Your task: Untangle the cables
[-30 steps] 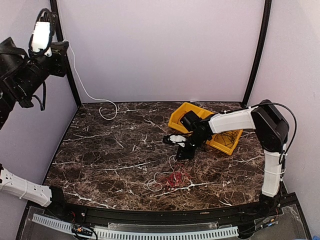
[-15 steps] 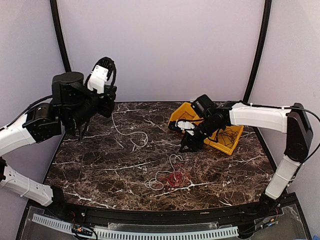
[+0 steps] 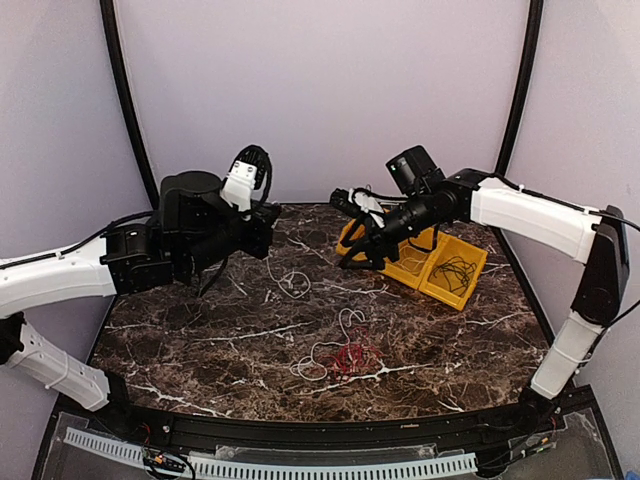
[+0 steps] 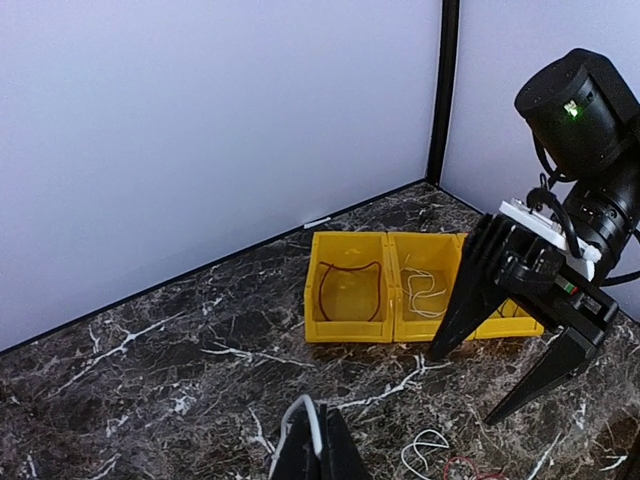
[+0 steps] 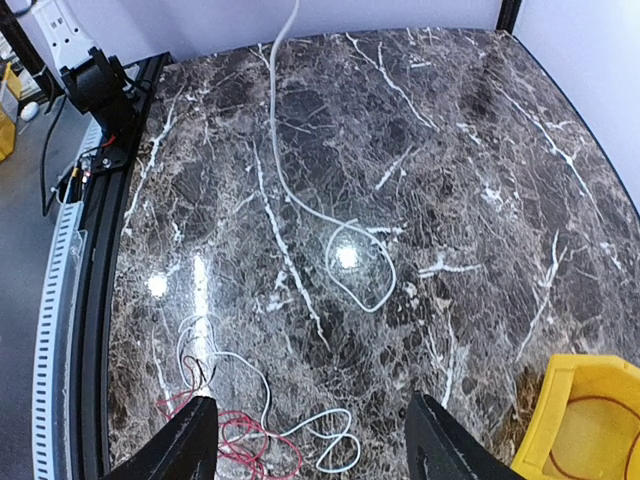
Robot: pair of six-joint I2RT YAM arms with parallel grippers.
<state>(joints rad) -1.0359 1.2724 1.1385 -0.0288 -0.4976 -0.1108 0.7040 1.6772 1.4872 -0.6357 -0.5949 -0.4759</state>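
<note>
The cables (image 3: 338, 355) lie as a small tangle of white and red wire near the table's front middle, and show in the right wrist view as the tangle (image 5: 228, 425). My left gripper (image 3: 263, 232) hangs above the back left, shut on a separate white cable (image 3: 288, 282) that droops to a loop on the marble. In the left wrist view the shut fingers (image 4: 345, 462) pinch that white cable (image 4: 313, 425). My right gripper (image 3: 348, 250) hovers open and empty in front of the yellow bins. Through its wrist camera the white cable (image 5: 358, 262) lies beyond the right gripper (image 5: 320, 450).
Three yellow bins (image 3: 462, 290) stand at the back right. One holds a red wire (image 4: 348, 268), one a white wire (image 4: 425, 290), one black wires (image 3: 458, 270). The right gripper (image 4: 520, 335) shows in the left wrist view. Black frame posts (image 3: 515, 100) flank the back wall.
My left arm swung in from the far left wall toward the table's middle, trailing the white cable. My right gripper opened and rose almost straight up off the table.
</note>
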